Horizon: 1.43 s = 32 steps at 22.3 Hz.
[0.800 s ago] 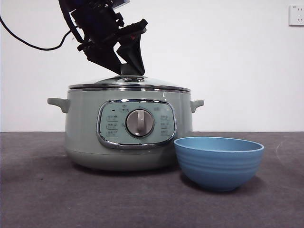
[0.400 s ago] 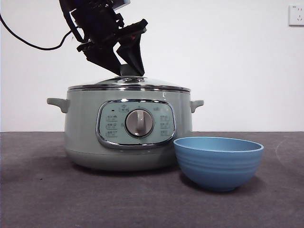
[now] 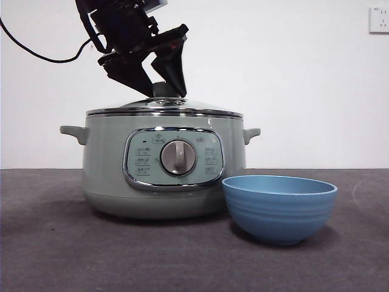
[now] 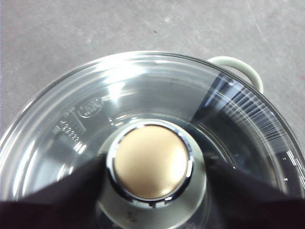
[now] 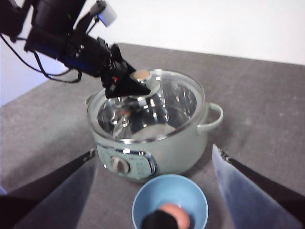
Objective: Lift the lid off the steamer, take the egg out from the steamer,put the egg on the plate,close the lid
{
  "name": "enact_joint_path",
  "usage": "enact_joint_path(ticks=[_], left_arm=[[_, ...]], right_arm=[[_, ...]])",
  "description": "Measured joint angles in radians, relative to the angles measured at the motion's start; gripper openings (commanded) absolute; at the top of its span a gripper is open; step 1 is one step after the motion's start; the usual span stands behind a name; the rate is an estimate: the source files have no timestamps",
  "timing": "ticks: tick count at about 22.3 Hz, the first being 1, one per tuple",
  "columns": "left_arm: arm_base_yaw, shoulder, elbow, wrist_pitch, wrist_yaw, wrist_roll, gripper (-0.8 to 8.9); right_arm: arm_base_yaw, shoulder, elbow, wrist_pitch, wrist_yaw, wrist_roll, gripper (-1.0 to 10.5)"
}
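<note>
**Glass lid back on the pot, left pincer at the knob**

Glass and chrome make the lid, and it sits flat on the green steamer, its rim resting on the pot's rim all around. The left gripper comes down from above at a slant, and its two black jaws are opening on opposite sides of the knob, letting it go. The knob stands upright in the middle of the lid, directly between the jaws. For letting go, I judge the jaws only need to part further sideways and the arm to rise straight.

The egg lies in the blue bowl, which stands on the table just in front of the steamer, to its panel side. The right gripper waits above this bowl with its jaws wide apart, holding nothing. The left arm is clearly the nearer one to the lid. The task seems almost finished.
</note>
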Motion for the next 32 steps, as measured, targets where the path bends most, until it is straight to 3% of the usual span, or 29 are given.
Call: enact_joint_path(ticks=[9,19,28,32], left_arm=[[0.0,-0.044,-0.002,-0.039,-0.001,0.005,5.17],[0.0,-0.278,-0.002,-0.21,0.011,0.005,5.02],[0.0,-0.543,-0.002,-0.496,0.229,-0.014,4.98],[-0.001,-0.631,-0.002,-0.597,0.293,-0.016,4.8]], right_arm=[[0.0,0.0,0.0,-0.021,0.0,0.0,4.1],[0.0,0.0,0.0,-0.077,-0.045,0.001,4.1],[0.0,0.0,0.0,-0.141,-0.153,0.008,4.1],[0.0,0.0,0.0,-0.158,-0.158,0.008,4.1]])
